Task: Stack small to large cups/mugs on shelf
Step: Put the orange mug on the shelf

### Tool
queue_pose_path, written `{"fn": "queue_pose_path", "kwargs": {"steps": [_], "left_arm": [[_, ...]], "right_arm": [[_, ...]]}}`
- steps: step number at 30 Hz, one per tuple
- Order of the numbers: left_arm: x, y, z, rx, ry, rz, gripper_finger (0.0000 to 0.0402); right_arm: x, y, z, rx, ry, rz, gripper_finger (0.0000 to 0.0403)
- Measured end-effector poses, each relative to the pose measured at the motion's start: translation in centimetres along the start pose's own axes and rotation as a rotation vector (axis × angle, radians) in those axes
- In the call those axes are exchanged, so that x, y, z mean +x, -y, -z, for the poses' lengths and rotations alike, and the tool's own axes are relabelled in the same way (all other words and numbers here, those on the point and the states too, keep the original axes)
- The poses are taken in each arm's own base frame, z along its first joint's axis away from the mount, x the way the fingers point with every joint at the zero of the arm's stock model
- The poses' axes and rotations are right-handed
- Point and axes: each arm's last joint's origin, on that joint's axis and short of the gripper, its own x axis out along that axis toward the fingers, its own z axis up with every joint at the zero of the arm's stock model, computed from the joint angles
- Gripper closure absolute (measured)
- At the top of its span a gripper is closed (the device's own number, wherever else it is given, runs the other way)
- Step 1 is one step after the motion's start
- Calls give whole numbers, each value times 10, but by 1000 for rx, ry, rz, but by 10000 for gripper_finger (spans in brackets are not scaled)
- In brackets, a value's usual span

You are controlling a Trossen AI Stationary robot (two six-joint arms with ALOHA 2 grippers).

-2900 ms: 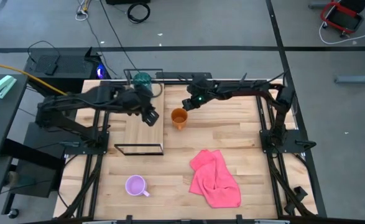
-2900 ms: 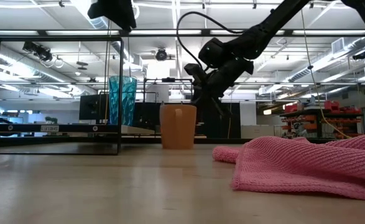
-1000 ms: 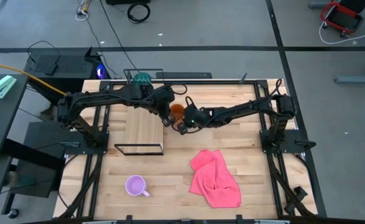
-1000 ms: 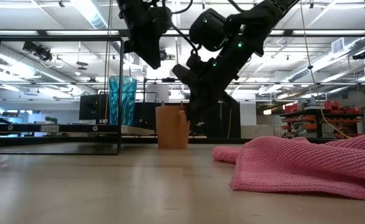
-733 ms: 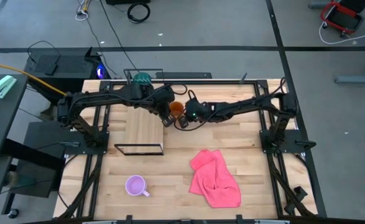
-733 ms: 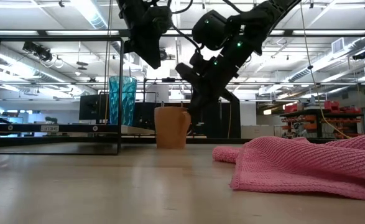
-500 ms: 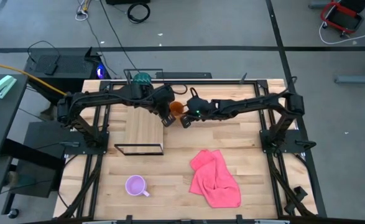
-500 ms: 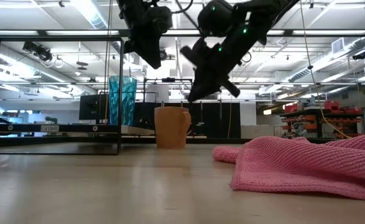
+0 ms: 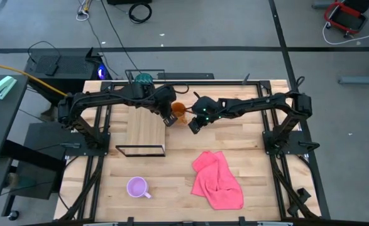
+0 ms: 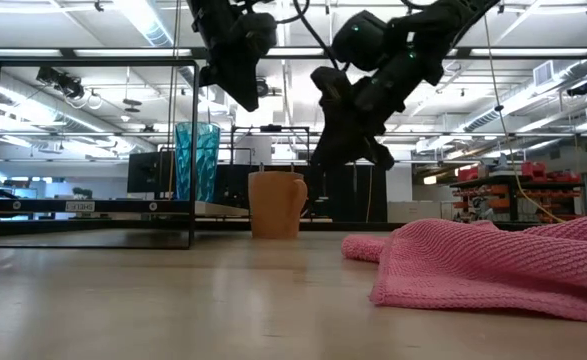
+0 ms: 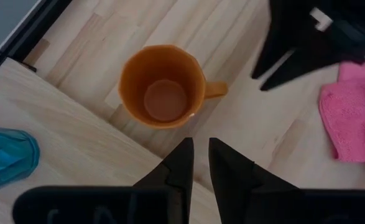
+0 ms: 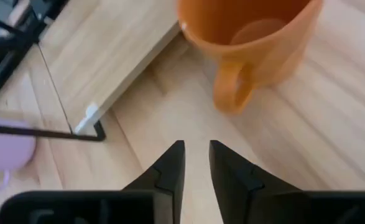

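The orange mug [image 9: 179,112] stands upright on the tabletop beside the shelf plank [image 9: 146,129], its handle [image 12: 229,93] toward my right gripper. The teal tumbler [image 9: 144,80] stands on the shelf's far end. The lilac mug [image 9: 137,187] stands on the tabletop near the front edge. My left gripper [image 9: 167,118] hangs shut above the shelf's right edge, just left of the orange mug [image 11: 163,86]. My right gripper [image 9: 195,123] is slightly open, raised just right of the mug [image 10: 276,204], touching nothing.
A crumpled pink cloth [image 9: 217,179] lies on the tabletop right of centre toward the front. The shelf's thin black frame [image 10: 191,150] rises around the plank. The arms' black stands flank the table at both sides.
My right gripper has drawn back slightly from the orange mug, so the mug's handle now shows free in the low view. The mug stays standing beside the shelf.
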Motion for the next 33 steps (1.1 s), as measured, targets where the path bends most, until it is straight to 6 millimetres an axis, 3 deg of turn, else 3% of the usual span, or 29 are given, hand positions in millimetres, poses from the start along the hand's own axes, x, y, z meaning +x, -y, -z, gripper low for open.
{"fn": "queue_pose_path", "kwargs": {"steps": [15,33], "left_arm": [[0,1,0,-25,3,4,344],[1,-14,-6,-69,21,-16,329]], "right_arm": [[-8,43,-28,79,-8,-95,313],[-3,34,-23,78,14,-64,313]]}}
